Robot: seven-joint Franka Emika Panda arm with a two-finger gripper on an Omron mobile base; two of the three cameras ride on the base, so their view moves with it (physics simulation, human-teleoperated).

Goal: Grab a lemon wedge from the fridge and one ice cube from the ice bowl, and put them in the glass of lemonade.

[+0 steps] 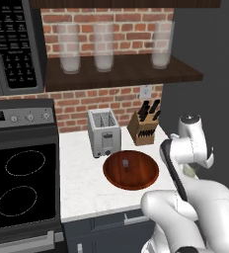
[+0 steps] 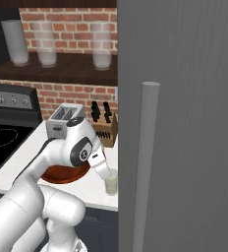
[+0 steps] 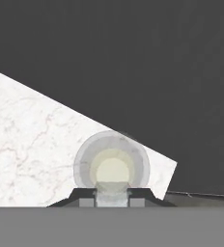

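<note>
My gripper [image 3: 111,198] hangs straight over the glass of lemonade [image 3: 111,164], shut on a small pale translucent ice cube [image 3: 111,192] held between its tips. In the right base view the gripper [image 2: 104,173] reaches down to the rim of the glass [image 2: 111,185], which stands on the white counter beside the fridge [image 2: 185,123]. The fridge's doors are shut. The reddish-brown ice bowl [image 1: 142,174] lies in front of the toaster with one ice cube [image 1: 125,163] in it. The arm partly hides the ice bowl [image 2: 67,176]. The lemon wedge is out of view.
A silver toaster [image 1: 104,132] and a wooden knife block [image 1: 144,127] stand at the back of the counter. The stove [image 1: 22,183] is to the left. Tall frosted glasses [image 1: 104,47] line the shelf above. The fridge handle [image 2: 145,162] rises close on the right.
</note>
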